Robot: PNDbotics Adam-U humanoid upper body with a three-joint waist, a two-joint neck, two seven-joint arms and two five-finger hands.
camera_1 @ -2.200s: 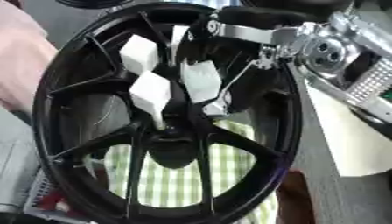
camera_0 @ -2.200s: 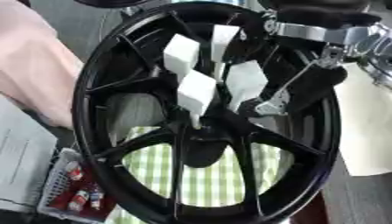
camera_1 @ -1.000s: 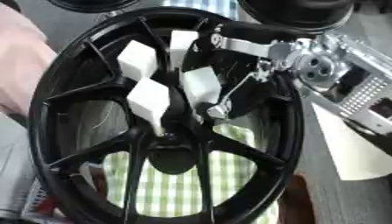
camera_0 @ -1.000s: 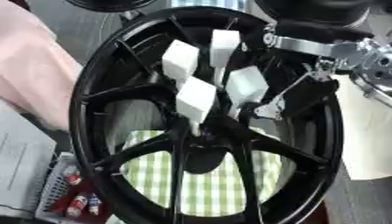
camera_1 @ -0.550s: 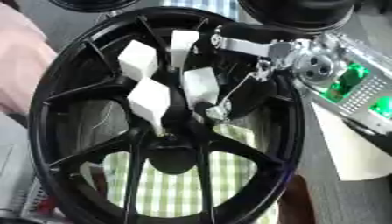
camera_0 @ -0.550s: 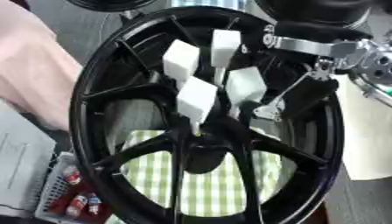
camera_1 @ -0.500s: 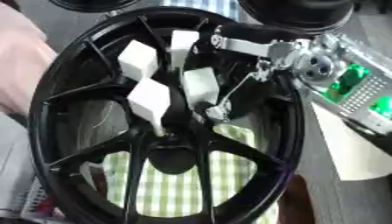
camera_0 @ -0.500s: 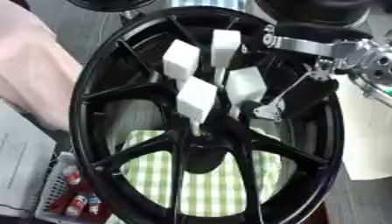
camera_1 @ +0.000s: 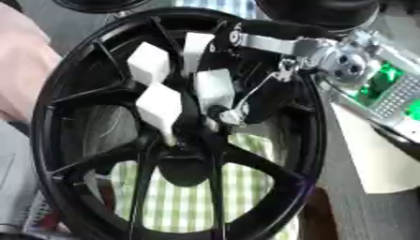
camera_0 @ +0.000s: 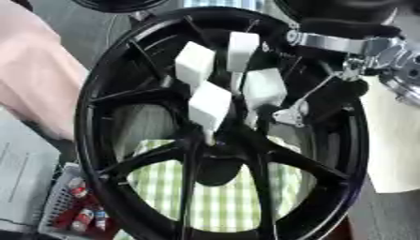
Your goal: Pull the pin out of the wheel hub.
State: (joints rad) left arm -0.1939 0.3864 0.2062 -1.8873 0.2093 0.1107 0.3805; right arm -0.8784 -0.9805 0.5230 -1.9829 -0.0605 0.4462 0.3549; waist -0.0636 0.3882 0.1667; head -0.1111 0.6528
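Green-checked cloth (camera_0: 221, 197) underneath, black spoked wheel hub (camera_0: 107, 183), right hand (camera_0: 226, 89) closing on one of the white-topped pins around its centre

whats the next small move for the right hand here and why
Probably a short pull straight back from the hub. The right hand already has its fingers just right of the centre of the black wheel, closing on one of the white-topped pins.

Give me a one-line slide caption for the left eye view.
Right hand, black-and-silver fingers, reaching down to the centre of the black wheel hub over a green checked cloth.
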